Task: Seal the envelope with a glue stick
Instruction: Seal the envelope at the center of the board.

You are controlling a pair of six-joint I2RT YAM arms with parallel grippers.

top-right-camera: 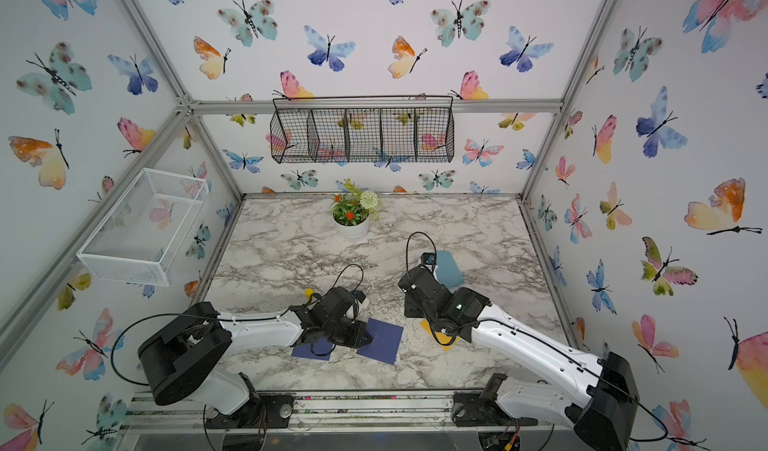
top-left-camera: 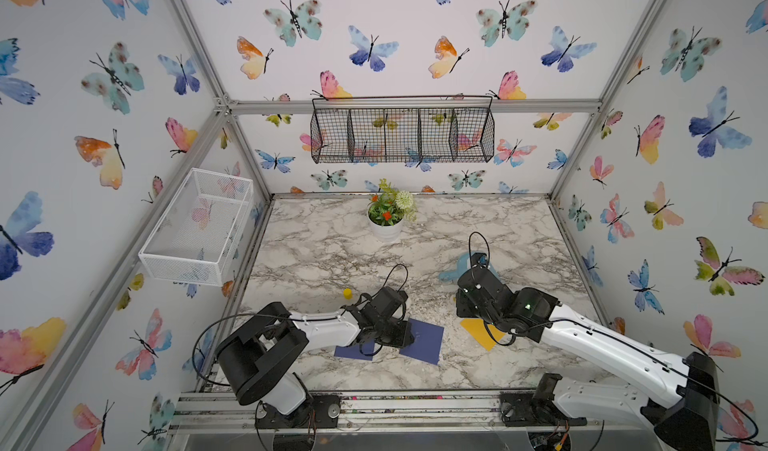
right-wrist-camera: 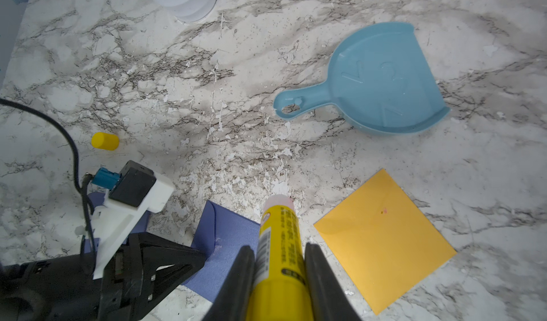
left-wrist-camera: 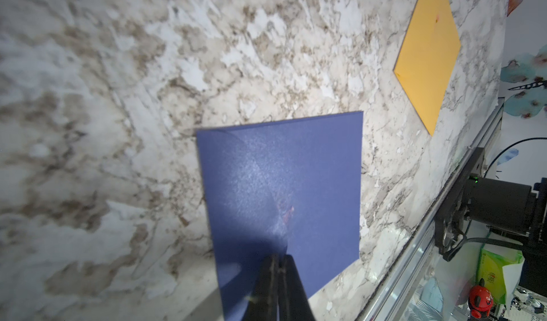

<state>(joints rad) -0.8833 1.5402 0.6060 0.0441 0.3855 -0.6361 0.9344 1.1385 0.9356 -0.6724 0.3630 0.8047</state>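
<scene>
A: What is the right gripper (right-wrist-camera: 279,247) doing?
B: Its jaws are clamped on the glue stick (right-wrist-camera: 278,227), low on the yellow barrel, with the barcode label showing to that wrist's camera. The yellow cap (right-wrist-camera: 105,141) is off and the pale tip is bare

A: Where is that tip against the blue envelope (right-wrist-camera: 228,239)?
B: Just beside the envelope's edge, on the side toward the yellow envelope (right-wrist-camera: 384,239), over the marble table (right-wrist-camera: 296,145). I can't tell whether it touches anything

A: And the left gripper (left-wrist-camera: 279,256)?
B: Jaws together, tips down on the blue envelope near its middle, close to a crease and a small reddish smudge. Whether any paper is pinched between them I can't tell. In both top views that arm covers the gap between the envelope and another blue paper to its left, so blue shows on either side of it

A: And outward from the envelope?
B: The cap lies on its side beyond the envelope's far left corner, apart from it. The yellow envelope lies flat to its right, near but not touching. The blue dustpan (right-wrist-camera: 384,79) lies farther back on that right side, partly under the right arm in both top views. The potted plant (top-left-camera: 385,228) stands well beyond the envelope, by the back wall
</scene>
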